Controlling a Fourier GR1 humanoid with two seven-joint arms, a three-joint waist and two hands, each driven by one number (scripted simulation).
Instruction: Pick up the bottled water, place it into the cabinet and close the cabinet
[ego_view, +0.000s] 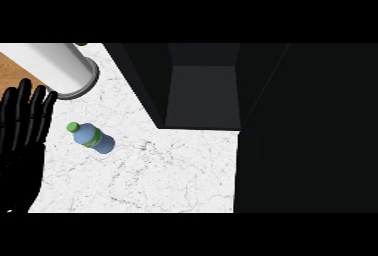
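Observation:
A bottled water (93, 137) stands upright on the white marble counter (148, 170); it is blue with a green label and a green cap. My left hand (21, 125) rests at the view's left edge, fingers straight and pointing up, just left of the bottle and apart from it. The dark cabinet (203, 90) stands open at the upper middle, its inside showing grey. Its open door (306, 130) fills the view's right side. My right hand does not show.
A white cylinder (55, 65) on a grey round base stands at the upper left of the counter. A strip of wooden floor (11, 67) shows beyond the counter's left edge.

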